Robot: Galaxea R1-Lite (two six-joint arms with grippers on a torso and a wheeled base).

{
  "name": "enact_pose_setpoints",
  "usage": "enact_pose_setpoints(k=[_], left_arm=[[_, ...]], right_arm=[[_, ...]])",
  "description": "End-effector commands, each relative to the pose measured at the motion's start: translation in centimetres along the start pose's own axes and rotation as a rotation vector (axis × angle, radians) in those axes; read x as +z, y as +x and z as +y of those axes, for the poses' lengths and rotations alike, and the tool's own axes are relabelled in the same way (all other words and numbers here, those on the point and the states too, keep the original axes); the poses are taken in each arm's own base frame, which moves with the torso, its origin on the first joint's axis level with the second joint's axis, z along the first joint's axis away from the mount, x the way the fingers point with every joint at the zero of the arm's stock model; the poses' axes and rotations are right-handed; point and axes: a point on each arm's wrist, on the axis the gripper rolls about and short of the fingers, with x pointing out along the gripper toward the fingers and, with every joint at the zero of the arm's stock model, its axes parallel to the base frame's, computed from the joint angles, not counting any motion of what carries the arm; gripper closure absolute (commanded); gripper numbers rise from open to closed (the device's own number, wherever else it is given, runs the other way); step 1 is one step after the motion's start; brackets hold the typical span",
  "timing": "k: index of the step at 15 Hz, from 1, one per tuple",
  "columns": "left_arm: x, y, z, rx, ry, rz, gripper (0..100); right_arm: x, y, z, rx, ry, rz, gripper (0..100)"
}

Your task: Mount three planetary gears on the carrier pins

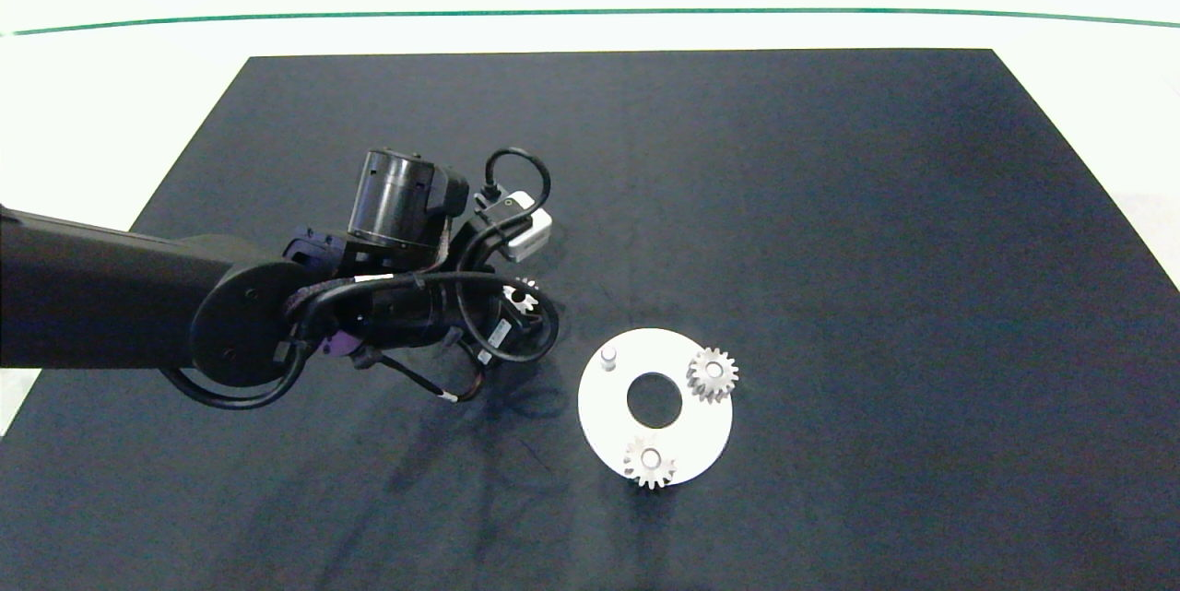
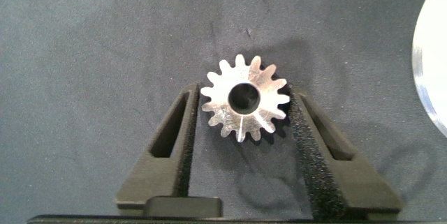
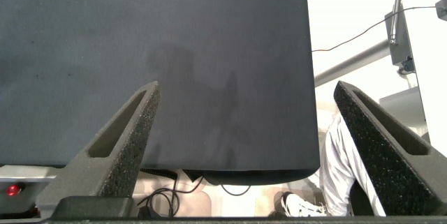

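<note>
Left end effector (image 2: 244, 102): over the dark mat (image 1: 830, 204), left of the disc, its two fingers clamped on the toothed rim of one planetary gear.
Held gear (image 2: 245, 97): flat between the foam pads, centre hole open, just above the mat; partly hidden by the wrist in the head view (image 1: 524, 294).
Disc (image 1: 599, 407): white, lying on the mat near the surface's middle.
Bare carrier pin (image 1: 607, 356): upright at the disc's upper-left.
Seated gears: one at the lower rim (image 1: 649, 461), one at the right rim (image 1: 712, 374).
Right end effector (image 3: 244, 123): fingers wide apart, holding nothing, above the mat's edge, outside the head view.
</note>
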Motion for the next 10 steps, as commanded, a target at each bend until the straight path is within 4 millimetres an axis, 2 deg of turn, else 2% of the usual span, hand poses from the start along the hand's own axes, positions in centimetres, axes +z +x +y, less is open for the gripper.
enact_pose_setpoints(k=[1,10], left_arm=[[0.05,-0.01,0.04,0.002,0.002,-0.002,57],[-0.06,0.11,-0.08,-0.002,0.003,0.003,75]], right_arm=[[-0.04,0.00,0.00,-0.002,-0.003,0.004,0],[-0.04,0.00,0.00,-0.003,-0.005,0.004,0]])
